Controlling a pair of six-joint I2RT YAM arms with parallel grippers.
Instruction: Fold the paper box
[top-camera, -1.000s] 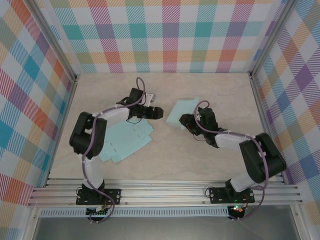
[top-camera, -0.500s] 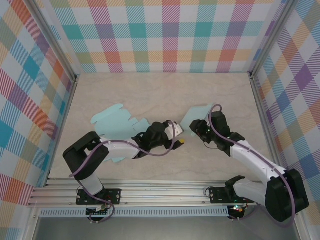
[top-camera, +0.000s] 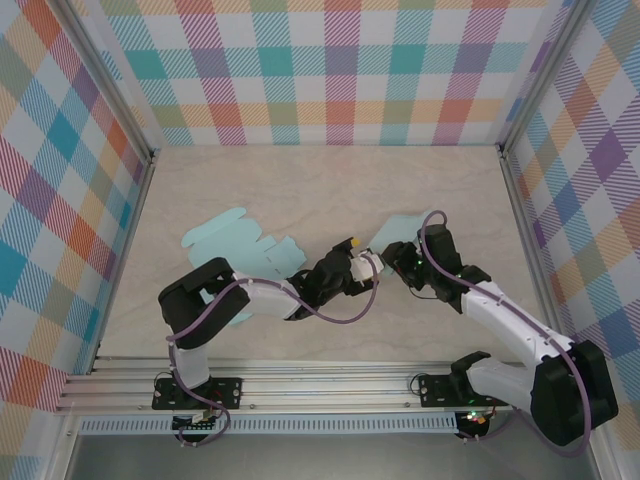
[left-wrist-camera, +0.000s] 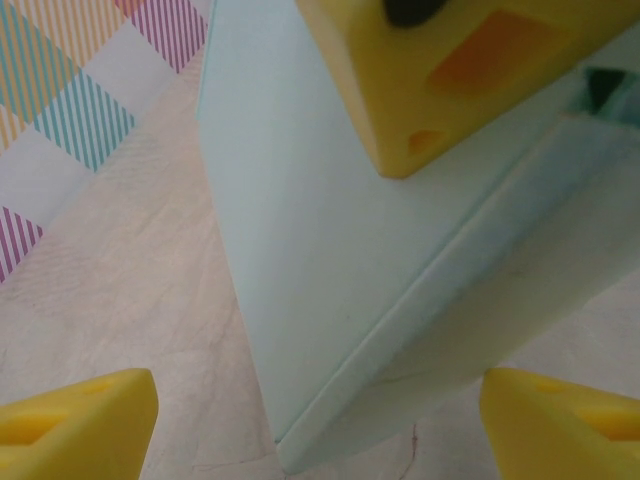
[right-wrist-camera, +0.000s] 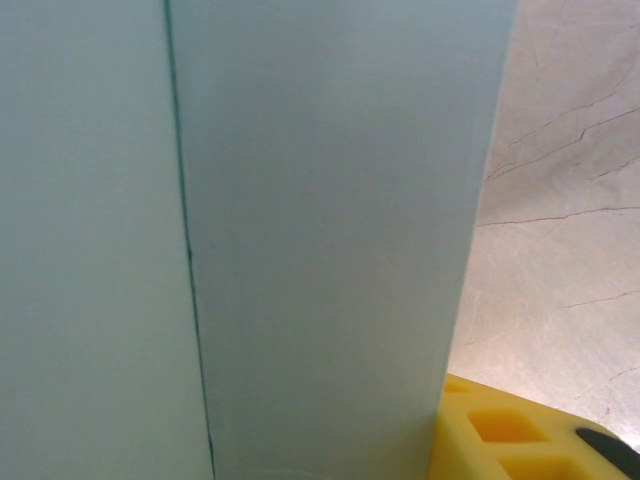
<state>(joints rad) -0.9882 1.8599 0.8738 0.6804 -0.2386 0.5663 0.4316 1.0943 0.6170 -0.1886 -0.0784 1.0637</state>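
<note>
The paper box (top-camera: 401, 231) is a pale teal folded piece right of the table's middle. My right gripper (top-camera: 397, 256) is shut on its near edge. The right wrist view has the box's panels (right-wrist-camera: 300, 200) close up, with one yellow finger (right-wrist-camera: 520, 440) against them. My left gripper (top-camera: 362, 266) reaches across from the left and stands open at the box's left corner. In the left wrist view its fingertips (left-wrist-camera: 80, 420) are spread wide on either side of the box's lower corner (left-wrist-camera: 300, 220), not touching it. The right gripper's finger (left-wrist-camera: 450, 80) presses on the box above.
Several flat pale teal sheets (top-camera: 236, 242) lie on the left of the table, partly under my left arm. Plaid walls (top-camera: 340, 70) and metal posts close in the table (top-camera: 300, 190) at the back and on both sides.
My left gripper has swung from the flat sheets over to the box and opened wider. The right gripper has carried the box a little to the right.
</note>
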